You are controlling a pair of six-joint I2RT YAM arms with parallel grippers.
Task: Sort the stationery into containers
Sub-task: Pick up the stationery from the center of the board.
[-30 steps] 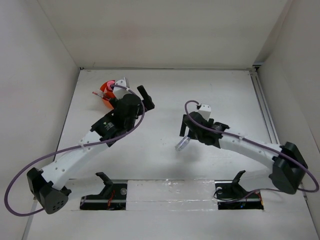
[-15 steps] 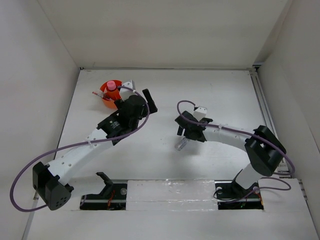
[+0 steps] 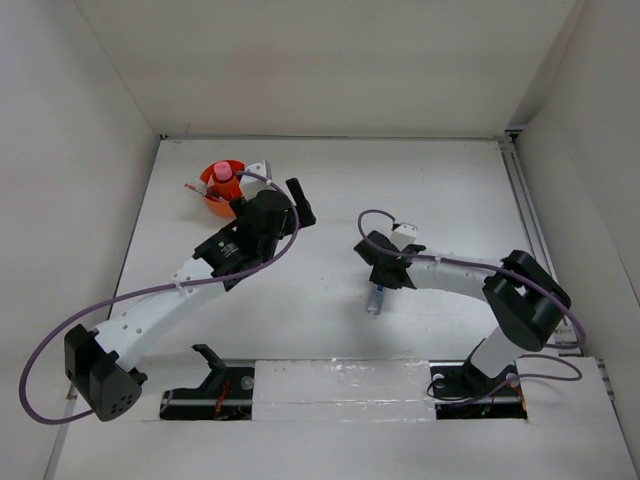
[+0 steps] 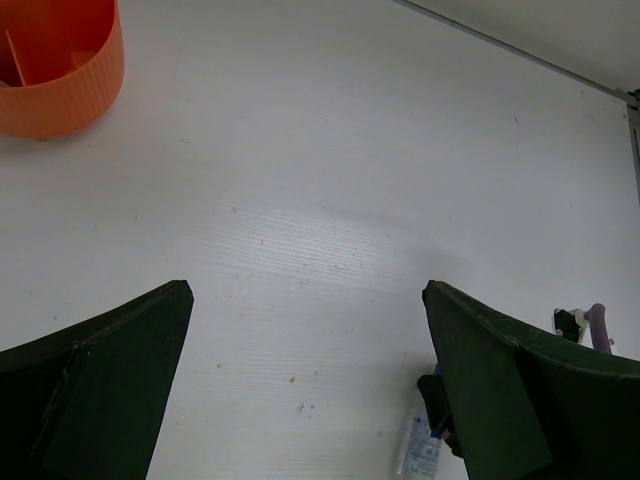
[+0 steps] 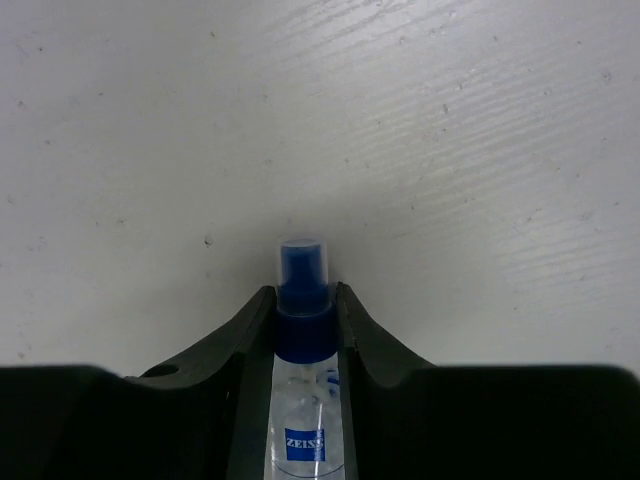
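Two tools: right tool (image 5: 305,298) grips the bottle (image 5: 300,420) near its cap, well apart from the tub (image 4: 75,85); left tool (image 4: 305,295) stands open. Bottle seems light, stiff, slippery; its body would give a safer hold.

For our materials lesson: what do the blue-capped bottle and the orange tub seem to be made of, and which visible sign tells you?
Blue-capped bottle: probably clear glossy plastic; its wall is see-through around a printed label, though glass cannot be ruled out. Cap: smooth opaque blue plastic, apparently. Orange tub: likely moulded plastic, fairly matt; even colour, thin wall and inner divider.
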